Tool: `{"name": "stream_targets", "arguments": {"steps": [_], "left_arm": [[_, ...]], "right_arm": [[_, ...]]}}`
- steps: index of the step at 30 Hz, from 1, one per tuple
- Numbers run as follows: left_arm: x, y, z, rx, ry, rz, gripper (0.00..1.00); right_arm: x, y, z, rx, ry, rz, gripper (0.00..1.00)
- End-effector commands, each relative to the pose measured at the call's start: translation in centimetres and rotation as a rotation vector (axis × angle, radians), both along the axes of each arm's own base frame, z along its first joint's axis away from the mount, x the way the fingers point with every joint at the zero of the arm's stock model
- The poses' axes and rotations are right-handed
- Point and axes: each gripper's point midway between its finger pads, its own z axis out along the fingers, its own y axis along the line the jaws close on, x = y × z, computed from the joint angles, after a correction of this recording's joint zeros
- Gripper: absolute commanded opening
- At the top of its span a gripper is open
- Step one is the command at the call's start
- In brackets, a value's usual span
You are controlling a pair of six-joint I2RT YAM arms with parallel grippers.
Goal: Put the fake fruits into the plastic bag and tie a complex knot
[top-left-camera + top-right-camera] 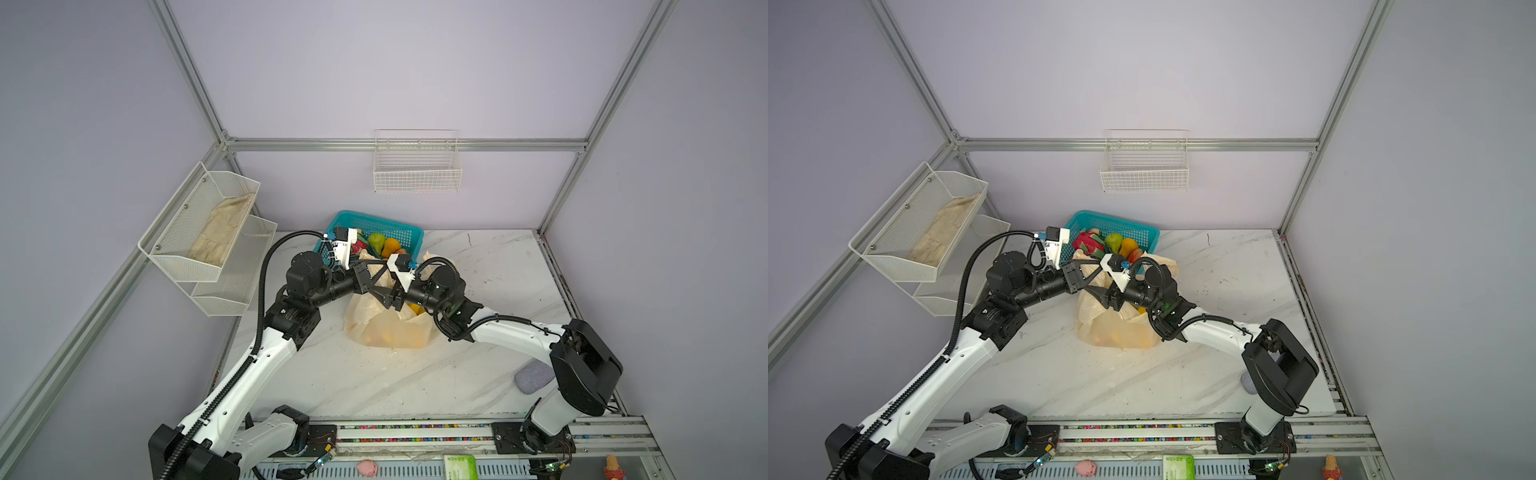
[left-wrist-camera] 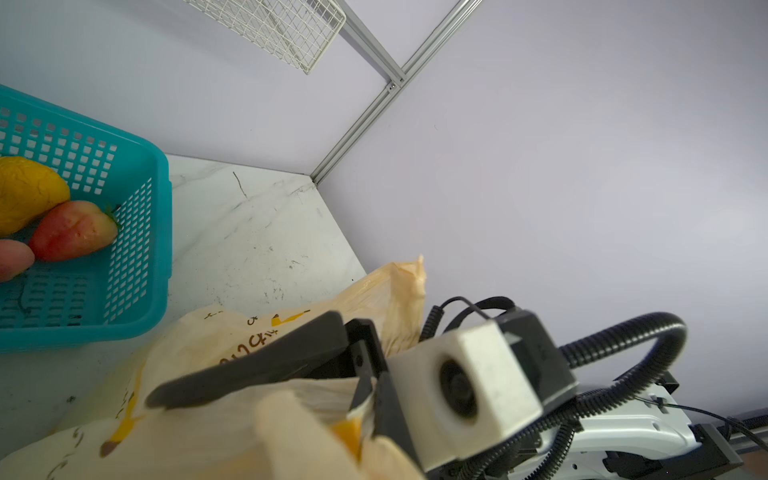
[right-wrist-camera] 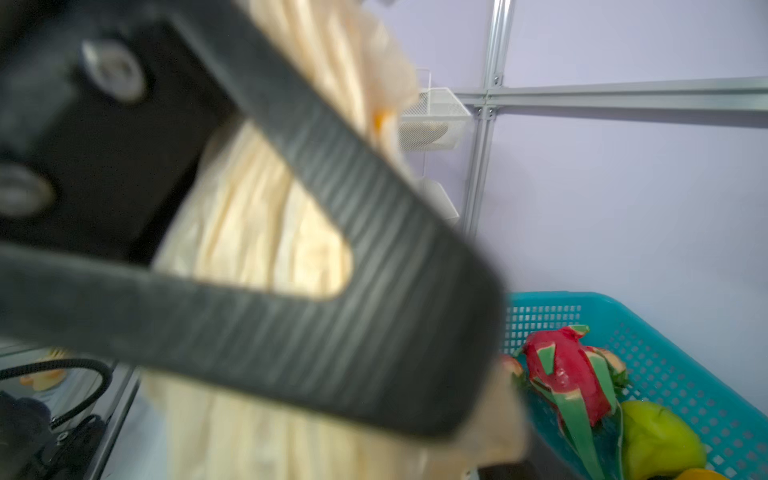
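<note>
1. Left wrist view is showing the thin translucent peach-cream plastic bag (image 2: pixel 191 336) billowing low in the frame, around the left hand's black fingers. That hand is pinched fully closed, seemingly on the bag's raised rim.
2. Right hand (image 1: pixel 374 291) is reaching into the bag mouth, jaws looking parted, with film lying around its ribbed black finger (image 3: pixel 395 340). Whether it is gripping anything, I cannot tell.
3. Plastic bag is sitting on the white marbled bench (image 1: pixel 415 386), just in front of the teal mesh basket (image 1: pixel 386 228). Several fake fruits (image 1: pixel 1113 242) are lying in that basket: red-pink dragon fruit (image 3: pixel 569 374), green pear (image 3: pixel 660 436), strawberry (image 2: pixel 75 230).
4. Slick film could be slipping from the left pinch, collapsing the mouth. The right finger could be snagging or tearing it. Hands working this close could be colliding.
5. Hard to make out: a yellow-orange piece (image 2: pixel 349 432) glowing inside the bag, the handle loops, how many fruits are bagged. Right wrist picture is blurring badly.
</note>
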Motion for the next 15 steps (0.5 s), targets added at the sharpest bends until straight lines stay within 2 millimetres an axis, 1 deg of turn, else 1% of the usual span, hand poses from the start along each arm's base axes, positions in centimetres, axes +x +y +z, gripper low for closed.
{"name": "stream_targets", "arguments": {"steps": [1, 3, 5, 6, 8, 9, 10, 12, 13, 15], "left_arm": [[-1.0, 0.6, 7.1, -0.076, -0.161, -0.020, 0.00], [-0.9, 0.9, 7.2, -0.077, -0.163, -0.012, 0.00], [-0.7, 1.0, 7.1, -0.081, -0.160, -0.013, 0.00], [-0.6, 1.0, 7.1, -0.084, -0.157, -0.015, 0.00], [-0.6, 0.8, 6.9, -0.096, -0.149, -0.027, 0.00], [-0.6, 0.8, 6.9, -0.105, -0.144, -0.030, 0.00], [-0.6, 0.8, 6.8, -0.112, -0.138, -0.031, 0.00], [-0.6, 0.8, 6.6, -0.121, -0.130, -0.029, 0.00], [-0.6, 0.9, 6.5, -0.127, -0.124, -0.027, 0.00], [-0.7, 1.0, 6.4, -0.134, -0.121, -0.019, 0.00]], "right_arm": [[-2.1, 0.2, -2.0, -0.039, 0.021, 0.140, 0.40], [-2.3, -0.4, -3.3, -0.059, 0.046, 0.130, 0.29], [-2.5, -0.9, -4.1, -0.071, 0.061, 0.117, 0.21], [-2.5, -1.2, -4.1, -0.073, 0.067, 0.103, 0.18], [-2.0, -1.7, -3.9, -0.075, 0.064, 0.058, 0.18], [-1.6, -1.9, -3.6, -0.081, 0.061, 0.029, 0.19], [-1.0, -2.2, -3.2, -0.084, 0.069, -0.014, 0.23], [-0.3, -2.4, -2.1, -0.061, 0.093, -0.059, 0.32], [-0.2, -2.5, -1.4, -0.036, 0.102, -0.078, 0.40], [-0.3, -2.5, -0.3, 0.004, 0.104, -0.124, 0.52]]}}
